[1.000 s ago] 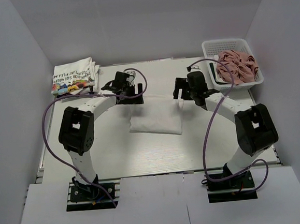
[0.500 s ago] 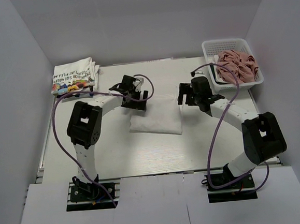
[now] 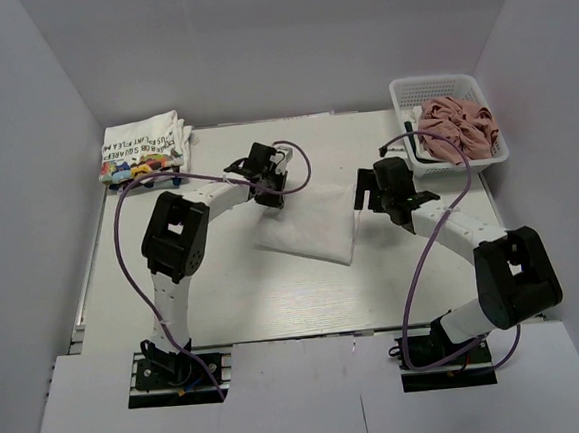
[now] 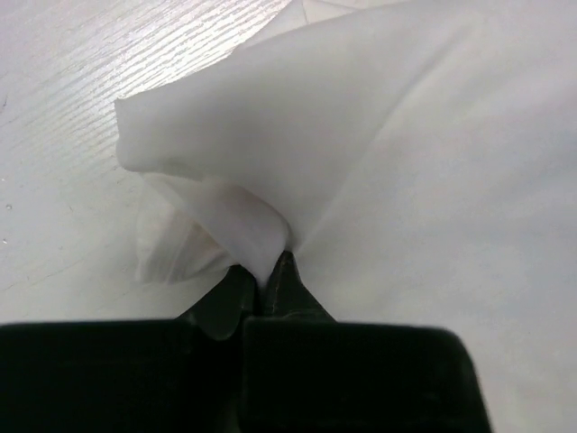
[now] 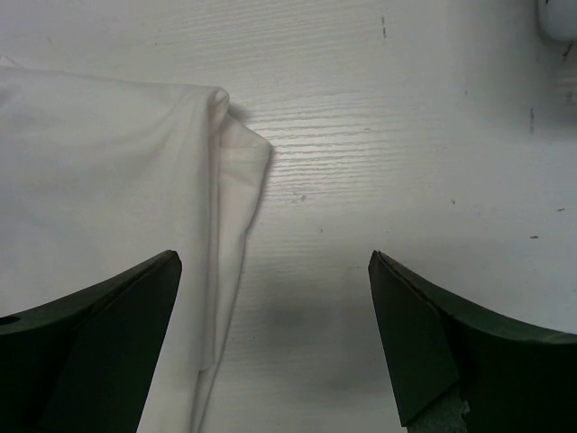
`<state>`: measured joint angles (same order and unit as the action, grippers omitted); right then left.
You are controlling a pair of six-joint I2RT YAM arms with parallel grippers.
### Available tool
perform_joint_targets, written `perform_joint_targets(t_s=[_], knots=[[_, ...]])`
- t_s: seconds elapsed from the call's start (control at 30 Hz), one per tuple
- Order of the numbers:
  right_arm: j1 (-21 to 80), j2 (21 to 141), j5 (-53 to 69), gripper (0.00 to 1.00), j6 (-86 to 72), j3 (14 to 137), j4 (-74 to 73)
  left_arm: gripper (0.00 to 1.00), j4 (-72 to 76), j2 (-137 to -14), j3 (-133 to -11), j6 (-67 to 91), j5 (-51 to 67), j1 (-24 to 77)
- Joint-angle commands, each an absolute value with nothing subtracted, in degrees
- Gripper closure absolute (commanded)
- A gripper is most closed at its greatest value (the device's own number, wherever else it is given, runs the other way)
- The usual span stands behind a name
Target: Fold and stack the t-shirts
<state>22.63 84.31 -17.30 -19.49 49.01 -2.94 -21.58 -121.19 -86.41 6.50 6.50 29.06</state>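
Over the last second I've swung the left gripper (image 3: pixel 269 181) rightward onto the far left corner of the white t-shirt (image 3: pixel 311 231), now pinched and pulled askew, while the right gripper (image 3: pixel 372 196) has drifted right and nearer, off the cloth's edge.

I see bare white wood-grain table (image 3: pixel 225 292) open across the near half and in a strip right of the folded white cloth t-shirt (image 3: pixel 306 230) at centre. A stack of printed white tees (image 3: pixel 142 148) blocks the far-left corner; a white plastic mesh basket (image 3: pixel 430 89) holding crumpled pink cloth (image 3: pixel 458 128) blocks the far-right.
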Motion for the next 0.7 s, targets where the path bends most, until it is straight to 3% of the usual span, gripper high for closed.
perform_joint_targets(t_s=[0.0,0.13,0.4,0.57,0.67], knots=[[22.24,80.78,-21.09,0.1,-19.69,47.47,-0.09,1.0,-26.19,-122.26,-88.49,5.19,5.19,29.36],[22.32,80.59,-22.23,0.1,-19.43,47.11,-0.7,1.0,-27.6,-119.89,-91.84,1.15,3.52,29.36],[22.24,79.54,-25.66,0.1,-18.72,45.88,1.4,1.0,-28.31,-114.62,-95.8,-9.73,-17.91,28.65],[22.24,79.54,-25.93,0.1,-18.37,45.0,2.55,1.0,-13.49,-108.82,-86.84,-21.25,-32.49,27.6],[22.24,79.8,-26.63,0.1,-18.02,44.91,2.55,1.0,-13.45,-108.28,-88.59,-25.22,-33.04,25.59]])
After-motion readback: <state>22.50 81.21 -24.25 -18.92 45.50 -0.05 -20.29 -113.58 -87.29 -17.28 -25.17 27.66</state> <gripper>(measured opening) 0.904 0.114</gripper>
